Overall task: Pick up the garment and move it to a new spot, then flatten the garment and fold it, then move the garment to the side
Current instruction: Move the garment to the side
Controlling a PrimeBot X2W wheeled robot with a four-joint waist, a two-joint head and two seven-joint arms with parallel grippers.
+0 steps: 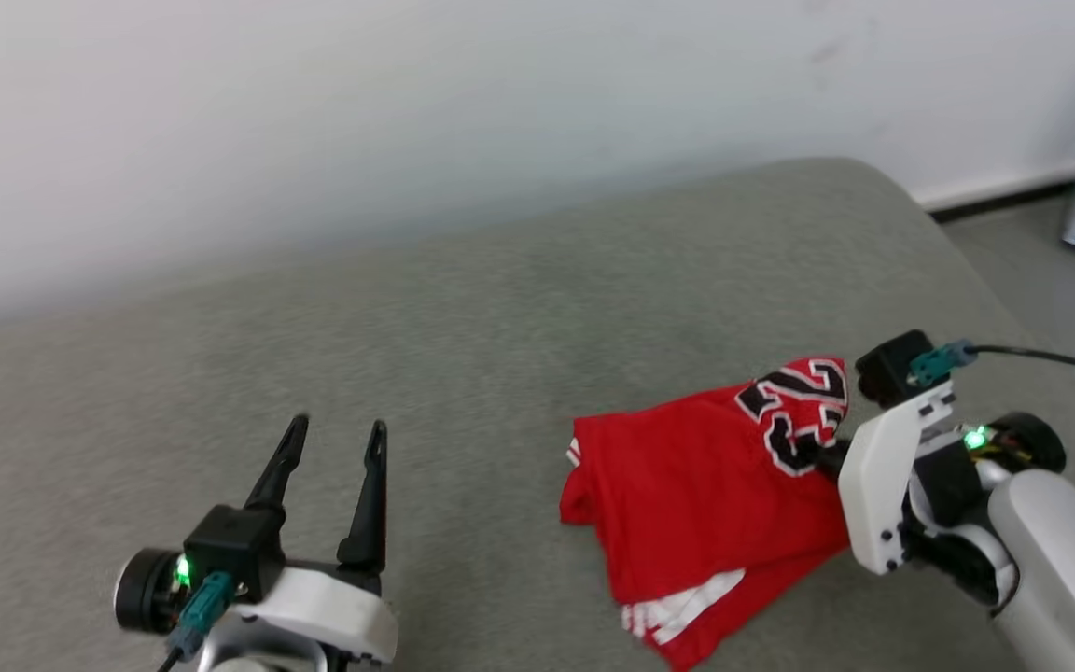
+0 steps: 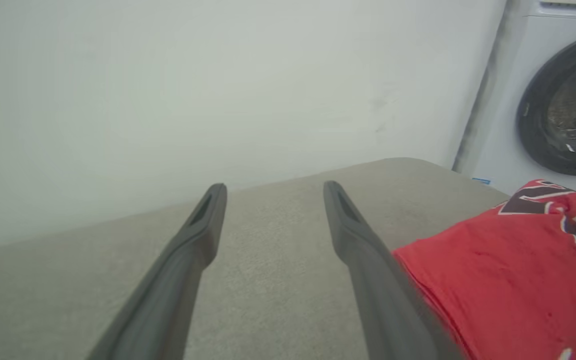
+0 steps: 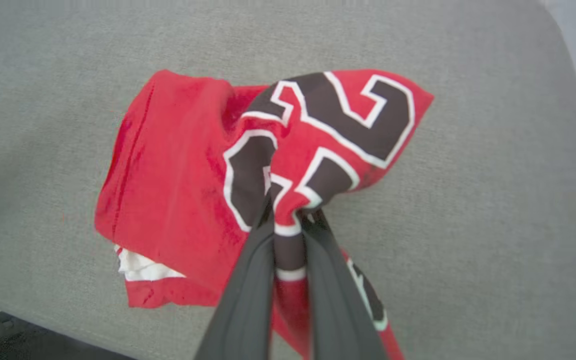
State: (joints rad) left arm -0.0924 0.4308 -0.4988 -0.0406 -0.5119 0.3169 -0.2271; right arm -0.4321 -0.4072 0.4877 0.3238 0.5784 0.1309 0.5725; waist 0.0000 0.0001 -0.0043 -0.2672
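- Red cloth, the shirt (image 1: 705, 495), is seen crumpled on the right part of a grey padded surface (image 1: 500, 308), with its black and white lettering turned upward.
- A fold of the shirt at the lettering is pinched between the two dark fingers of the right gripper (image 3: 288, 220). The fingers are closed narrowly on it, and the cloth there is gathered into a small peak.
- The rest of the shirt is lying on the surface, and white striped trim is shown at its near edge.
- The left gripper (image 1: 337, 429) is held wide, with nothing between its fingers. It is placed over the surface, to the left of the shirt and well apart from it.
- A pale wall (image 1: 407, 112) is seen behind the surface, and a washing machine (image 2: 563, 100) is seen beyond its far end.
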